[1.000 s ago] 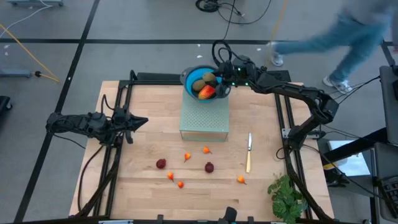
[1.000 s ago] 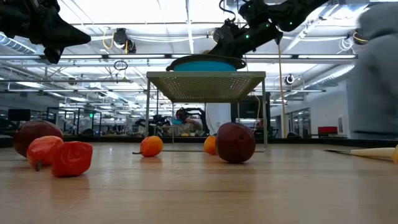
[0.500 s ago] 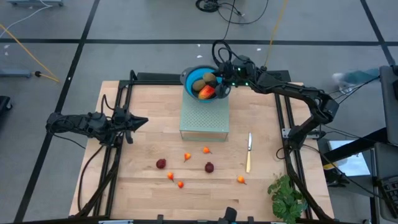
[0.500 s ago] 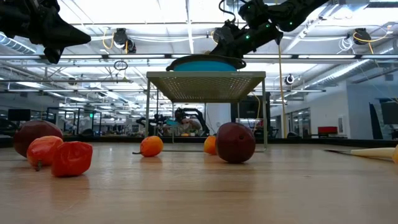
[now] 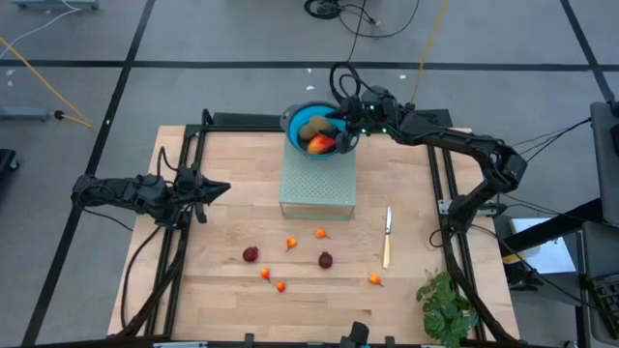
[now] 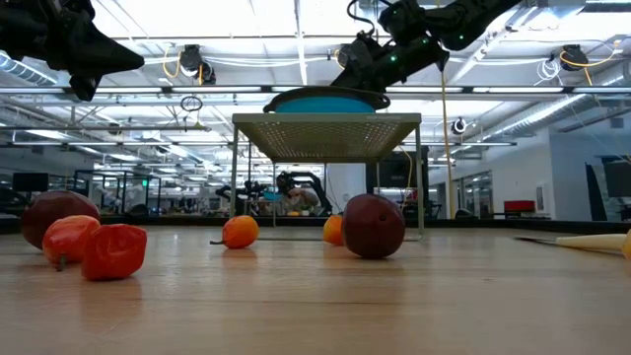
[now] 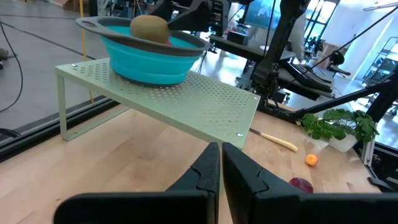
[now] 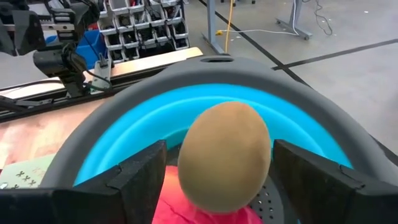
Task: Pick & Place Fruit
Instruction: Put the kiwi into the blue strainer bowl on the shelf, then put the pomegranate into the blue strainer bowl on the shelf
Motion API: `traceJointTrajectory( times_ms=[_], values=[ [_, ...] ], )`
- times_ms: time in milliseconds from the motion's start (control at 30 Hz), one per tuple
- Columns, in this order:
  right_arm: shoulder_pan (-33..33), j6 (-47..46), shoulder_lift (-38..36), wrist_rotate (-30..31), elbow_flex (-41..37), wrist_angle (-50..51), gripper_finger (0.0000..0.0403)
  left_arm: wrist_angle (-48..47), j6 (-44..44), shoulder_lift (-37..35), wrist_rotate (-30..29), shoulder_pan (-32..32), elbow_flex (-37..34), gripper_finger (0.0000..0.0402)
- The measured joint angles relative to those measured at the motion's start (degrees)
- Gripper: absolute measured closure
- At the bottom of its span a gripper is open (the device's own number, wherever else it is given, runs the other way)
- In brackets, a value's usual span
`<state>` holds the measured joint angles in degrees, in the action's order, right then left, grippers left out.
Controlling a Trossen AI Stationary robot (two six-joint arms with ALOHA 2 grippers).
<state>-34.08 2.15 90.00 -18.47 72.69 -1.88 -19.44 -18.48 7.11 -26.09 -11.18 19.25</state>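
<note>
Fruit on the board: two dark-red balls [image 5: 250,254] and tiny orange-red pieces [image 5: 292,244] are lying scattered near the front edge, with open wood all around.
Knife [image 5: 387,236]: it is lying to the right, apart from the fruit.
Left gripper [image 5: 218,189]: it is hovering at the left side, fingers together.
Rack [image 5: 317,179]: it is carrying the blue bowl [image 5: 293,123] at the back edge.
Bowl contents: mango [image 5: 320,143] and kiwi [image 8: 224,155] are sitting inside.
Right gripper [image 8: 227,180]: it is sitting over the bowl, fingers spread either side of the kiwi; contact unclear.
</note>
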Motion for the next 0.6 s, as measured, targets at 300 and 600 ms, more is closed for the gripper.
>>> traceJointTrajectory(
  times_ms=[300, 600],
  values=[
    [0.0, -1.3, -2.5, 0.2, 0.0, 0.1, 0.0107, 0.0, 0.0, 0.0, 0.0, 0.0, 0.0, 0.0385],
    [1.9, -3.1, -7.6, 0.6, 0.0, 5.0, 0.016, 0.0, 0.3, 0.0, 0.0, 0.0, 0.0, 0.0385]
  ],
)
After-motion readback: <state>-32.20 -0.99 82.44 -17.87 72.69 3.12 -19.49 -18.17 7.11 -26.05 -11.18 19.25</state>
